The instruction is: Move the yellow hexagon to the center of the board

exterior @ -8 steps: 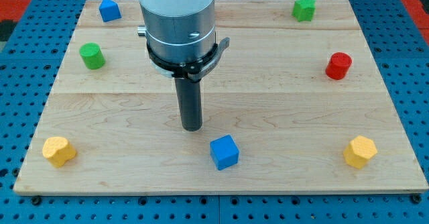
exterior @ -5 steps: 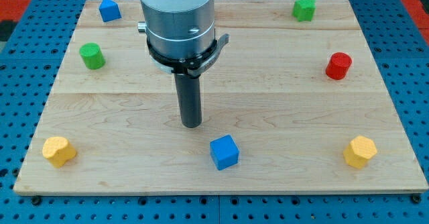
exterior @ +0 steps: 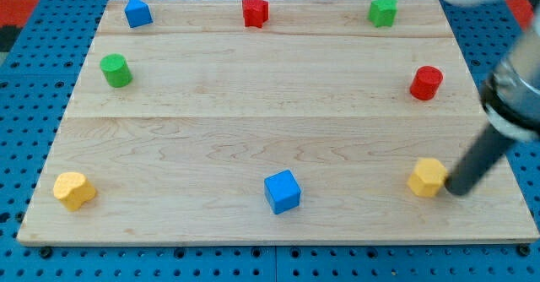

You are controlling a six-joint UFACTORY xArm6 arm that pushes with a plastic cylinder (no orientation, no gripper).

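The yellow hexagon [exterior: 428, 177] lies near the board's bottom right. My tip [exterior: 456, 190] touches its right side, with the dark rod slanting up to the view's right edge. A second yellow block [exterior: 73, 190], of rounder shape, sits at the bottom left corner of the wooden board [exterior: 270, 122].
A blue cube [exterior: 283, 191] sits at bottom centre. A red cylinder [exterior: 426, 83] is at the right, a green star [exterior: 382, 10] at top right, a red star [exterior: 255, 11] at top centre, a blue block [exterior: 137, 13] at top left, a green cylinder [exterior: 116, 70] at the left.
The arm has swung from the board's centre to the bottom right. The yellow hexagon has shifted a little to the left. The red star at top centre is uncovered.
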